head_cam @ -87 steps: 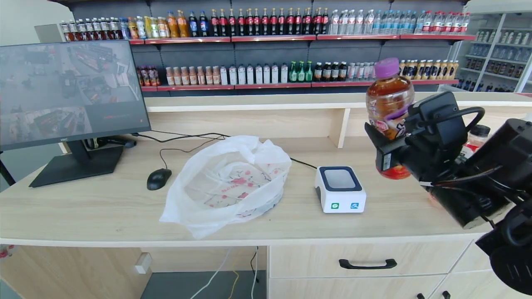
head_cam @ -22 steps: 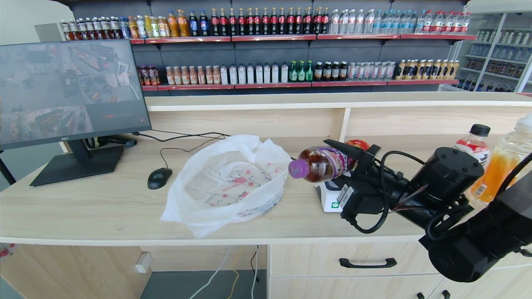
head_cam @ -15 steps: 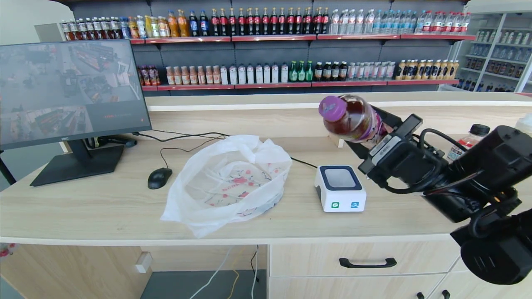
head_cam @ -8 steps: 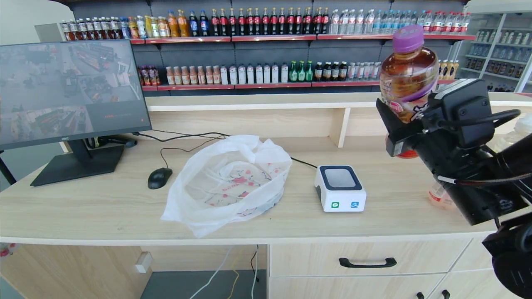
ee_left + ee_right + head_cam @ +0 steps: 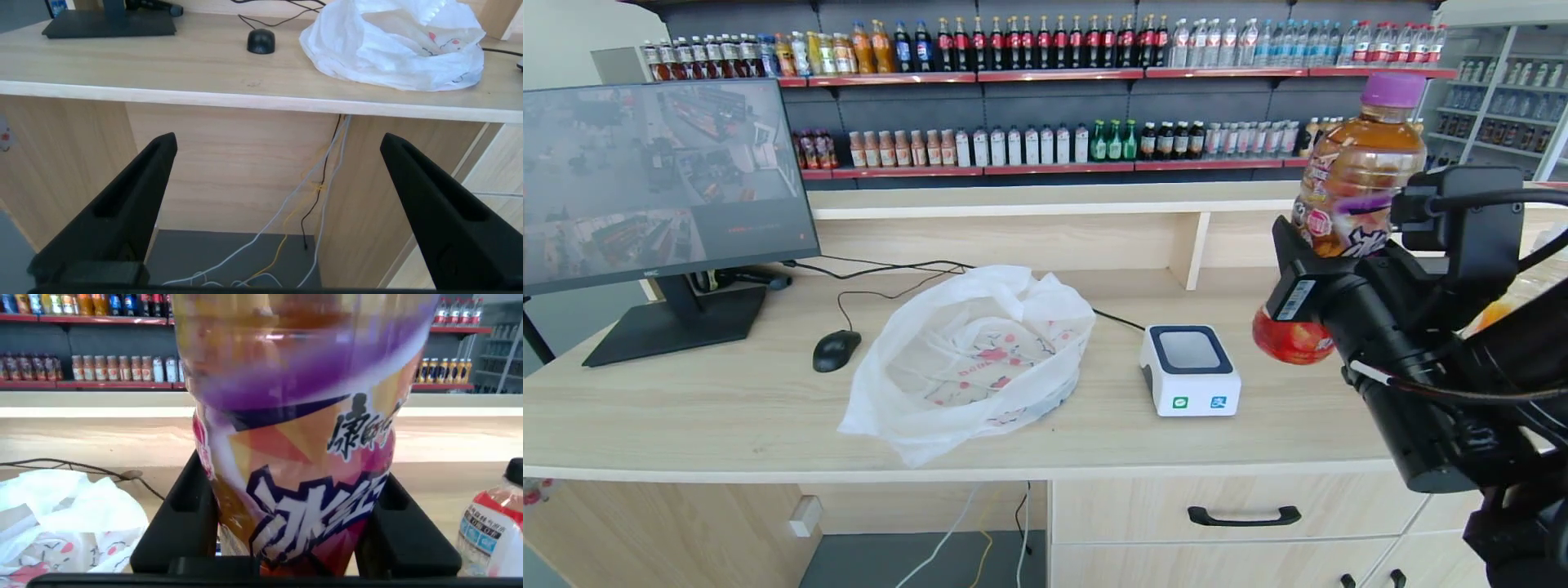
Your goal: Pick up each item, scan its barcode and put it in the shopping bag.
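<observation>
The left gripper (image 5: 278, 147) hangs spread wide below the counter (image 5: 727, 408) edge. On the counter lie the open white shopping bag (image 5: 968, 359) and the scanner (image 5: 1190, 370). To its right, in the air, the right gripper (image 5: 1319, 261) clamps the tea bottle (image 5: 1352, 188), which stands upright with its purple cap on top and its purple-and-orange label facing the wrist.

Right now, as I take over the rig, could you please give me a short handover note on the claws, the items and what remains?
Right claw: shut on the purple-capped amber tea bottle, held upright in the air to the right of the white box scanner.
Left claw: open, empty, low in front of the wooden counter.
White plastic shopping bag: open on the counter, left of the scanner.
Done: bottle picked up; scan cannot be confirmed.
Left: scan if needed, bag it, then take the clear black-capped bottle nearby.
</observation>
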Robot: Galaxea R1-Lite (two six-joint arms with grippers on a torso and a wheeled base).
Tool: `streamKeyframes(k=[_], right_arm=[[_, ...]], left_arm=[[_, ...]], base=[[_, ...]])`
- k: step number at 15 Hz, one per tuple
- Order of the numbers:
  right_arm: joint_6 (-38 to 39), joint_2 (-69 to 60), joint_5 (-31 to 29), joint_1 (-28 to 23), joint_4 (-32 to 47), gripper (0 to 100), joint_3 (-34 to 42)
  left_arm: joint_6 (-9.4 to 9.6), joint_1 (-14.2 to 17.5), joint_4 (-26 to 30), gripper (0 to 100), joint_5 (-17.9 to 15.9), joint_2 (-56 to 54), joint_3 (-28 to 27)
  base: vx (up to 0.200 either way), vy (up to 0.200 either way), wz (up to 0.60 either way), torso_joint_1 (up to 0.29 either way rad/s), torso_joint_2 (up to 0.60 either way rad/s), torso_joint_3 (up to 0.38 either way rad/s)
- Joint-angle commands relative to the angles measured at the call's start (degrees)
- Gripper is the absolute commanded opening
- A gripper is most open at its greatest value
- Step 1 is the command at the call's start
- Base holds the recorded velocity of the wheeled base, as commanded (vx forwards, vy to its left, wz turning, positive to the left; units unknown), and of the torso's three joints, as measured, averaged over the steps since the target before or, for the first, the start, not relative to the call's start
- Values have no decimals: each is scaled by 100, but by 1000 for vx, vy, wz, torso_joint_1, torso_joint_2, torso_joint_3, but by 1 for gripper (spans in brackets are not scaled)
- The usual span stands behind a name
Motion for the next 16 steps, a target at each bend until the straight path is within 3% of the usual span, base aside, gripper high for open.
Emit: streamKeyframes(k=[1,10,16], right_arm=[[155,328,-229,463,-8,0,-138],[181,257,-176,340,-34,0,108],[181,222,-106,190,-69,0,328]], left_arm=[[-1,0,1,100,-2,-2,5],[-10,0,1,100,7,-2,-4],[-10,0,1,100,7,-2,-4]], base=[[0,0,0,0,0,0],[0,0,0,0,0,0],[0,200,0,4,1,4]])
